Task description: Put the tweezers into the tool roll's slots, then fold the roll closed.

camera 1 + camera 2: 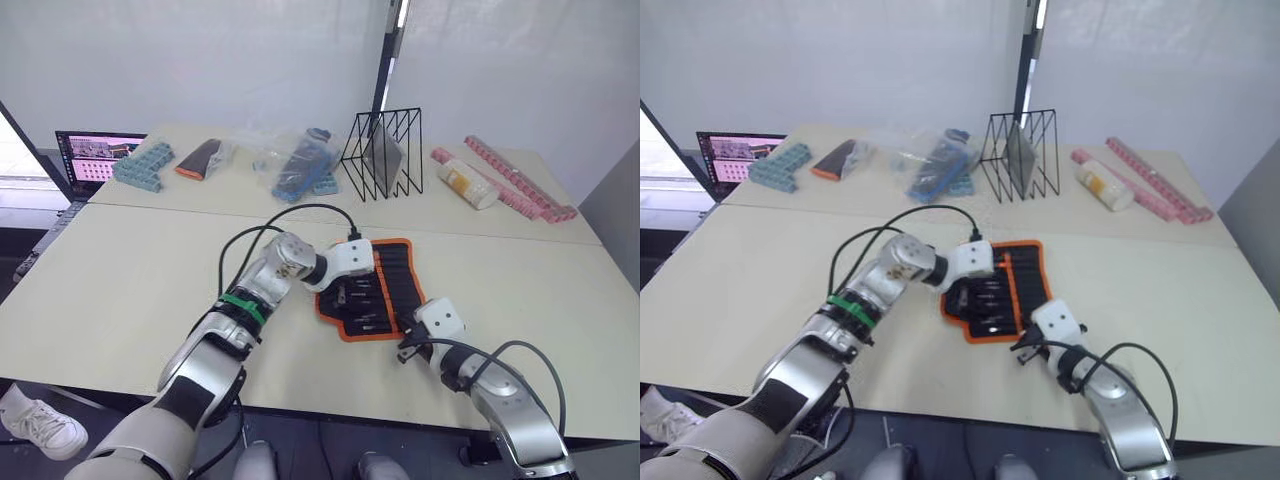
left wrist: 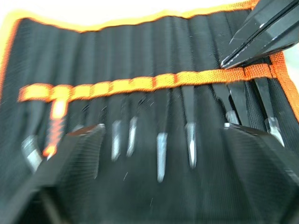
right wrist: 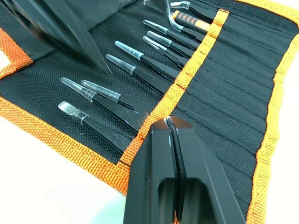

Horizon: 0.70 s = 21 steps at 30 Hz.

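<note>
The tool roll (image 1: 392,280) lies unrolled on the near table, black with orange edging. Several tweezers (image 3: 125,66) sit in the slots (image 2: 140,60) beneath the orange stripe (image 2: 140,84), their clear-capped tips sticking out. My left gripper (image 2: 163,128) hovers open just above the roll's left half, its fingers (image 2: 70,154) spread wide over the tweezer tips. My right gripper (image 3: 166,123) is shut, nothing visible between its fingers, with its tip touching the orange stripe near the roll's front right corner (image 1: 405,345).
On the far table stand a black wire rack (image 1: 385,155), plastic-bagged items (image 1: 300,165), a black-and-orange pouch in plastic (image 1: 205,158), blue blocks (image 1: 145,165), a laptop (image 1: 95,160), a pale bottle (image 1: 468,185) and pink strips (image 1: 520,180). My left arm's cable (image 1: 300,215) loops above the roll.
</note>
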Tool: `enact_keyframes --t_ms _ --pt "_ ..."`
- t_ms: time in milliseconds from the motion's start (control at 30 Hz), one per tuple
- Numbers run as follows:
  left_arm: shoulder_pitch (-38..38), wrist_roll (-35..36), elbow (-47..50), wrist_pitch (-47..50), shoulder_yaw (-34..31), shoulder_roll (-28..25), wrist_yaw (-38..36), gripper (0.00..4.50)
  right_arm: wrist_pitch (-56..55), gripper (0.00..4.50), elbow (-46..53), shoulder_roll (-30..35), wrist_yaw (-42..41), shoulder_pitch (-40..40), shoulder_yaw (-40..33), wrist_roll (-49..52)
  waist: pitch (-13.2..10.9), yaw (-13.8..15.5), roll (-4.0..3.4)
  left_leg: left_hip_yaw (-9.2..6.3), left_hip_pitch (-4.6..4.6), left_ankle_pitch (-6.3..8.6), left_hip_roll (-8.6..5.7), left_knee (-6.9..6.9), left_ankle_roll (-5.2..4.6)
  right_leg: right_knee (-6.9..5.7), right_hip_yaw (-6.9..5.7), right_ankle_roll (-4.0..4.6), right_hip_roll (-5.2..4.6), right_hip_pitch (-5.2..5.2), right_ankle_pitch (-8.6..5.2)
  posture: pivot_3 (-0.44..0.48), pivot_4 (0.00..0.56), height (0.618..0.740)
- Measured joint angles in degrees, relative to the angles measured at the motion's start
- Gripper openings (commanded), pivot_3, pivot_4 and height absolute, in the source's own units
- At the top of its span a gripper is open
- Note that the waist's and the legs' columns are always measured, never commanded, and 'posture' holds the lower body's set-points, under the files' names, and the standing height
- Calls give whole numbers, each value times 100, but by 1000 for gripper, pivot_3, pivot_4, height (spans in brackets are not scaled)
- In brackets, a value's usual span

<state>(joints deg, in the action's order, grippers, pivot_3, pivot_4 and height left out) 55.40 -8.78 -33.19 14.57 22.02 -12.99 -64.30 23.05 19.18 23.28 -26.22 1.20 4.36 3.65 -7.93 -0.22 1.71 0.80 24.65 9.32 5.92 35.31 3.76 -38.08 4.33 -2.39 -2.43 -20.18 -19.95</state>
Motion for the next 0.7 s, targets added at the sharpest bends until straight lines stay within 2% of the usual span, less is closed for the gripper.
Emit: enact_keyframes --t_ms 167,333,467,700 --pt "-165 281 446 310 -519 -541 117 4458 -142 0 -190 7 -131 -124 -35 19 0 -57 -1 -1 -4 -4 1 0 -3 -5 0 0 0 0 0 0 150 713" --pt "-638 743 850 460 -1250 -1173 237 4458 -244 0 -376 119 -292 -250 -76 60 0 -44 -1 -2 -2 -4 1 0 -3 -6 0 0 0 2 0 0 150 713" --pt "-1017 924 1253 444 -1533 -1426 379 4458 -287 0 -475 193 -385 -316 -93 94 0 -26 -1 -2 -1 -4 1 1 -2 -5 0 0 -1 2 0 0 150 713" --pt "-2122 1408 2403 556 -2000 -1767 570 4458 -387 0 -692 304 -615 -485 -113 171 0 -32 -2 -1 -2 -4 2 0 -2 -9 0 1 -1 2 1 0 150 713"
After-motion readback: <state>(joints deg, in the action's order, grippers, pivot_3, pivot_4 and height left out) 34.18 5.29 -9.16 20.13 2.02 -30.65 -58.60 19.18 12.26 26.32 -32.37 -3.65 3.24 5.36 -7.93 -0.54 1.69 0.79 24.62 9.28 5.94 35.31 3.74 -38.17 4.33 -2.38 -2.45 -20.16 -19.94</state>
